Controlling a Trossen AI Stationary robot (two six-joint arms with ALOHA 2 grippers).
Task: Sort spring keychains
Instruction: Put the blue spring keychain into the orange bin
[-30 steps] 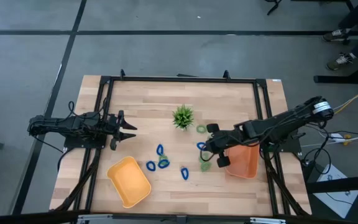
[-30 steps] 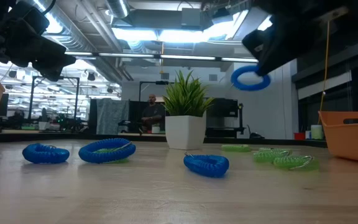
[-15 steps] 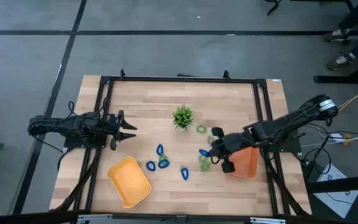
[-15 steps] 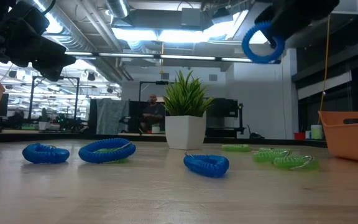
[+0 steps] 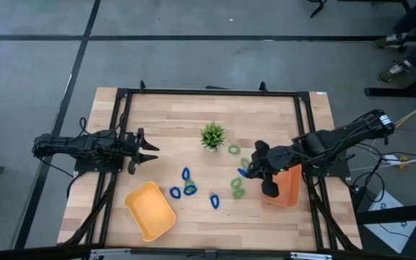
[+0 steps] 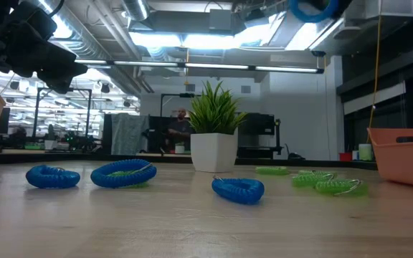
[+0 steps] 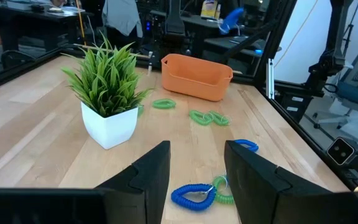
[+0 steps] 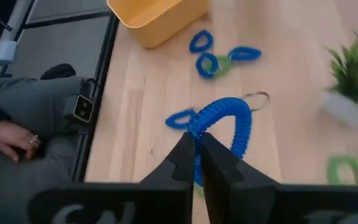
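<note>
My right gripper [image 5: 245, 171] hangs high over the table's right middle, next to the orange tray [image 5: 286, 189], shut on a blue spring keychain [image 8: 224, 123]. The same keychain shows at the top of the low view [image 6: 314, 8]. Other blue keychains [image 5: 185, 174] [image 5: 175, 193] [image 5: 214, 200] lie flat on the wood at mid-table. Green ones [image 5: 234, 149] [image 5: 237, 189] lie nearer the right. The yellow tray [image 5: 150, 210] stands at the near left. My left gripper [image 5: 150, 149] waits open at the left side, touching nothing. My right gripper pinches the blue keychain's coil [image 8: 197, 129] between its two fingers, at one side of the loop. The fingers slant down toward the table's left. The loop stands out past the fingertips, lifted clear of the table, with its metal ring [image 8: 258, 99] at the far side.
A potted spiky plant [image 5: 212, 135] stands at mid-table, toward the far edge. A black frame [image 5: 208, 92] runs round the tabletop. A seated person's hand [image 8: 8, 138] shows beyond the table's near edge. Bare wood lies at the far left and near right.
My right gripper has risen well above the table with the blue keychain, drifted a little toward the orange tray and rolled about its own axis. The keychain has gone up with it, clear of the table, its loop turning with the wrist.
</note>
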